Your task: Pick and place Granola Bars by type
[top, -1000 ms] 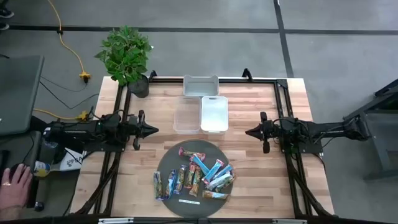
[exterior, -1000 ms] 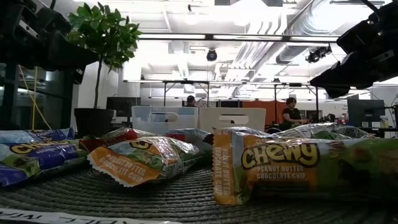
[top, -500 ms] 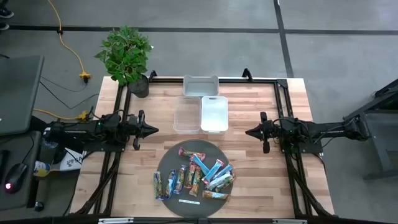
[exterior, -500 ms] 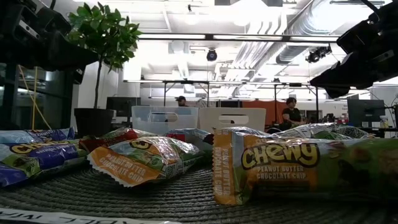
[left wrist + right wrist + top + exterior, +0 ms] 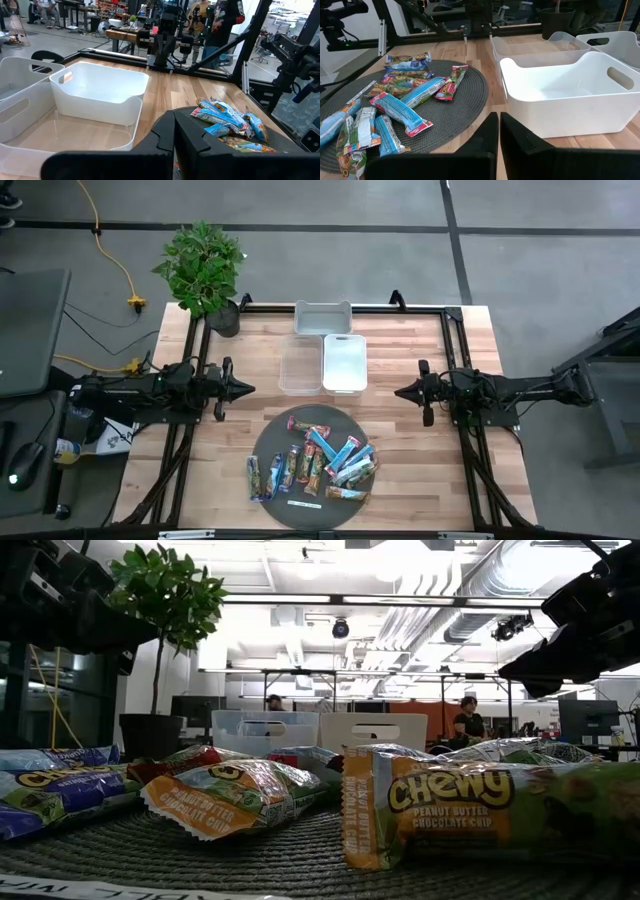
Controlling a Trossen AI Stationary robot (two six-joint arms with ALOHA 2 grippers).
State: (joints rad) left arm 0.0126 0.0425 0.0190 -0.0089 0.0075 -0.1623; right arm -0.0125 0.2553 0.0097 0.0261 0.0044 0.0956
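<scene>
The Granola Bars (image 5: 315,462) lie in a loose heap on a dark round woven mat (image 5: 272,436) near the table's near edge. Their wrappers are blue, red, green and orange-brown. They also show in the low view as Granola Bars (image 5: 440,805), and in the wrist views as Granola Bars (image 5: 226,118) and Granola Bars (image 5: 400,105). My left gripper (image 5: 247,388) hovers shut, left of the mat and of the bins, pointing right; its wrist view shows my left gripper (image 5: 174,127). My right gripper (image 5: 398,392) hovers shut on the opposite side, pointing left; its wrist view shows my right gripper (image 5: 499,127). Neither touches anything.
A clear bin (image 5: 299,364) and a white bin (image 5: 344,363) stand side by side beyond the mat, with a third bin (image 5: 322,317) behind them. A thin white label strip (image 5: 305,504) lies at the mat's near edge. A potted plant (image 5: 203,272) stands at the far-left corner.
Both arms and the bars have kept still. A person's hand beside the table's left side, by a mouse, has withdrawn out of view.
</scene>
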